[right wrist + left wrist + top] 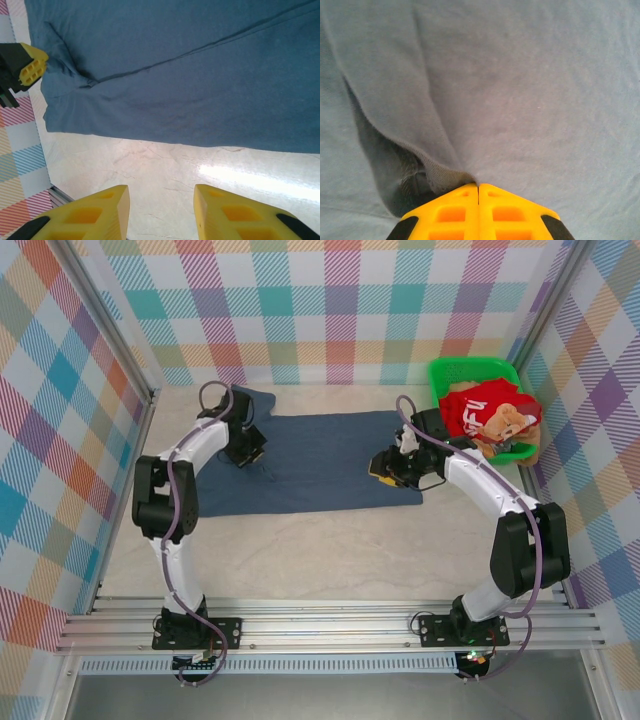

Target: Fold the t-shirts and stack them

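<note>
- Two arms reach from the near edge of the table (300,560) to one slate-blue t-shirt (320,470), which lies spread flat across the far middle of the table.
- One sleeve of that shirt points to the far left, just beyond the left arm's wrist.
- The left gripper (247,452) is down on the left part of the shirt.
- In the left wrist view, the left gripper (478,189) is clenched. Its yellow fingers (455,210) are pressed together, with a raised pucker of the blue cloth (520,100) pinched at their tips. A fold runs up and to the left from there.
- The right gripper (383,470) sits at the right edge of the shirt.
- In the right wrist view, the right gripper (160,191) is released. Its fingers (100,210) stand apart with nothing between them, above bare table (175,170) just beside the shirt's edge (175,100).
- That same view catches the left gripper (31,70) at the far side of the cloth, where a crease line begins.
- A green basket (450,372) stands at the far right corner, just beyond the spread shirt.
- A red t-shirt (482,405) with white lettering is heaped in the basket, and an orange-tan printed cloth (515,428) hangs over its near right rim.
</note>
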